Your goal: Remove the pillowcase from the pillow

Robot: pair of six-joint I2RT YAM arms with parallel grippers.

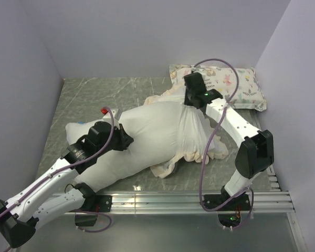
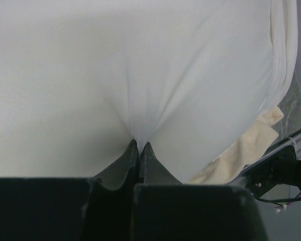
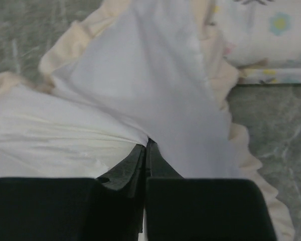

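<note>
the big white pillow [image 1: 142, 137] lies slantwise across the middle of the grey marbled table [image 1: 89, 92], its bare end pointing to the lower left of the top view; the pillowcase [image 1: 197, 134] is bunched round its right end only, turned white side out, with its cream ruffle [image 1: 165, 168] spilling onto the table at the lower edge and again at the upper edge near the middle of the frame. none of the dark grey outside shows. the left gripper [image 2: 139, 144] has its jaws pressed together on a pinch of smooth white cloth on the pillow's bare part – creases fan out from the fingertips in the left wrist view, and the ruffle shows off to the lower right there. the right gripper [image 3: 147, 143] sits at the upper edge of the bunched cover, jaws clamped tight on a fold of the pillowcase's white inside, just beside the ruffle. a small printed pillow [image 1: 244, 84] lies in the upper right corner of the table, close behind the right gripper – in the right wrist view the ruffle reaches up against its edge. a small red thing [image 1: 104, 111] sits on the left arm's wrist, where the cable joins
</note>
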